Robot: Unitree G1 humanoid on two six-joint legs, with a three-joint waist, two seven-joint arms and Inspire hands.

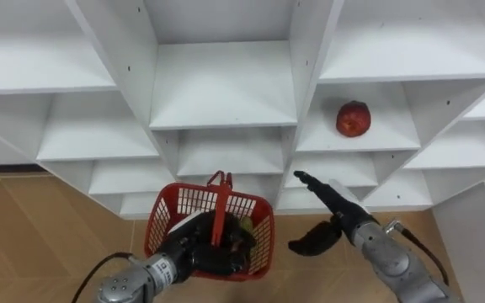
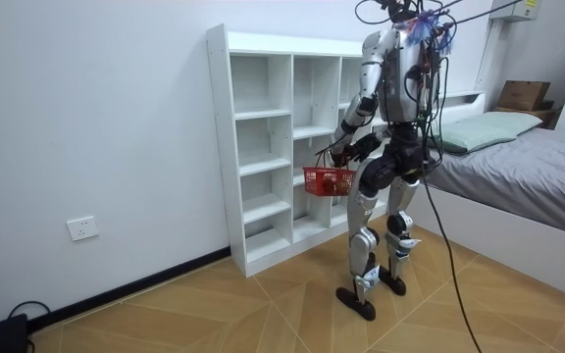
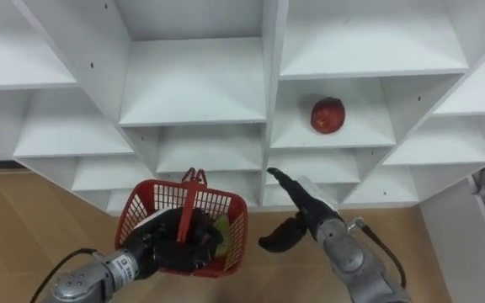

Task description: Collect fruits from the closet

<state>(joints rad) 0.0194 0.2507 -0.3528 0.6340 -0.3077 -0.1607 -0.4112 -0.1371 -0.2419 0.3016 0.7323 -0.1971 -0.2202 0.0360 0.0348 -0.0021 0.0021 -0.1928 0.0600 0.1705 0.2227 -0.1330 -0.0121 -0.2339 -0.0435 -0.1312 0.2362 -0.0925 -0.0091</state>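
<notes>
A red apple point(image 1: 353, 119) sits on a closet point(image 1: 222, 84) shelf, upper right. At lower centre-right, the right hand point(image 1: 337, 215) is empty, fingers spread wide. At lower left, the left hand point(image 1: 194, 248) has its fingers curled on the red basket point(image 1: 262, 236), seemingly its handle.

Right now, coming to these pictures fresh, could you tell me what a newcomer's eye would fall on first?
The red fruit stands out, lying alone on a shelf of the white closet, right of the middle column. Next comes the red basket, held low in front of the shelves by the left hand. The right hand is open beside it, fingers stretched toward the shelves.
</notes>
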